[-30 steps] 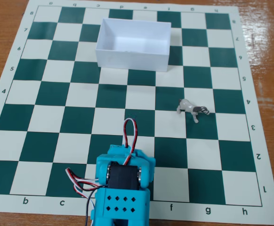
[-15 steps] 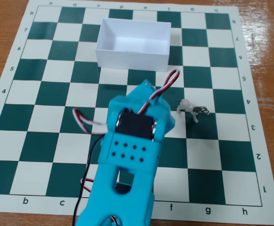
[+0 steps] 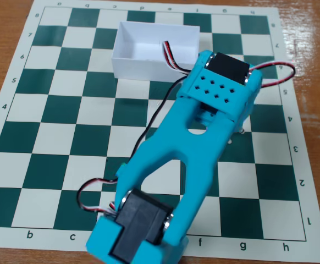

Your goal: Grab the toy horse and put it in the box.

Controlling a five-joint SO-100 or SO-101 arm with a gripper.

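- Fixed view looks down on a green-and-white chessboard mat (image 3: 55, 126) laid on a brown wooden table (image 3: 0, 33).
- The box (image 3: 128, 61), white and open-topped, sits toward 12 o'clock on the mat; the part of its interior in view holds nothing.
- The turquoise arm (image 3: 174, 159) enters from 6 o'clock and reaches diagonally toward 1 o'clock, with black servos (image 3: 231, 67) at its upper and lower ends.
- Red, white and black cables (image 3: 171, 58) cross the box's right-hand end.
- The gripper lies under the arm's upper housing; whether its jaws are apart or together cannot be told.
- The toy horse (image 3: 240, 130) is mostly hidden: only thin pale legs show just right of the arm at about 3 o'clock of the mat, below the housing. Whether it is held cannot be told.
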